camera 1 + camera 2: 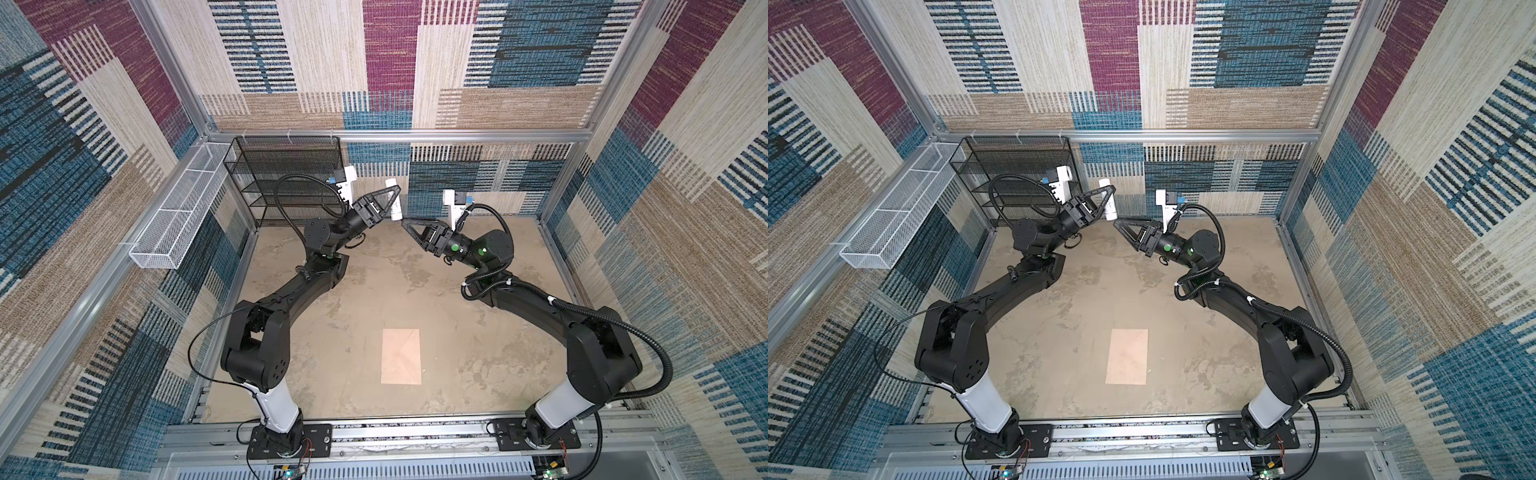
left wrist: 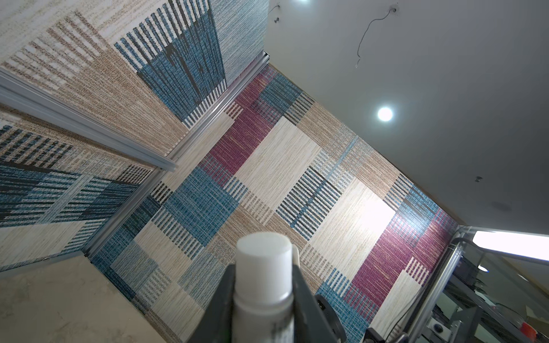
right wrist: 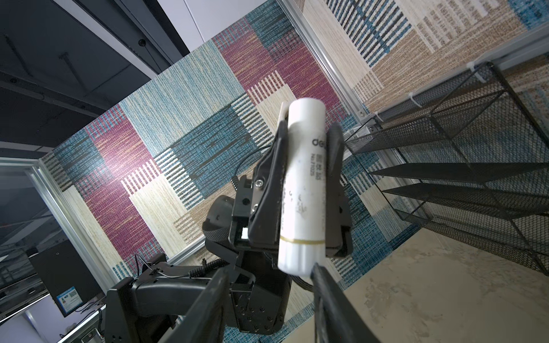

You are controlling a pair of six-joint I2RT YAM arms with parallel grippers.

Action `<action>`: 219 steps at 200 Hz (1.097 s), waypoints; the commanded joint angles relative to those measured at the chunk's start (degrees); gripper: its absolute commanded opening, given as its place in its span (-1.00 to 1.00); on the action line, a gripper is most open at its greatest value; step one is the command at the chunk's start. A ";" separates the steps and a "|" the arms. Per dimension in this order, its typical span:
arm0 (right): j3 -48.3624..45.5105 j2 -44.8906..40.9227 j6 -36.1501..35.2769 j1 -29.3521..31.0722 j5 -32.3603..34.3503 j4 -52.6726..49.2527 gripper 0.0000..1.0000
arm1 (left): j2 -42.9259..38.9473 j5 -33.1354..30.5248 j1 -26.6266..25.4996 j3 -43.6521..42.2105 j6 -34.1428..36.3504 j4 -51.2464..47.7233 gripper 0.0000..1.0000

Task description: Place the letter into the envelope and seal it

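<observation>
The envelope [image 1: 401,356] is found lying flat on the bench [image 1: 332,299], near and central, with nothing touching it. It is judged light, thin and easily creased; lying flush, it is best taken by an edge or the flap tip. The letter is not seen in any view; whether it is inside cannot be told, nor whether the flap is stuck. At far centre the jaws of the left gripper [image 1: 395,192] are clamped on a white glue stick [image 3: 303,184]. The right gripper [image 1: 406,224] is presented at the stick's lower end, jaws apart; contact is not confirmed.
</observation>
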 commanded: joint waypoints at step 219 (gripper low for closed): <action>2.78 -2.78 -4.37 0.10 2.07 -8.64 -0.40 | -4.00 5.68 -3.17 -1.24 11.17 -12.04 -1.00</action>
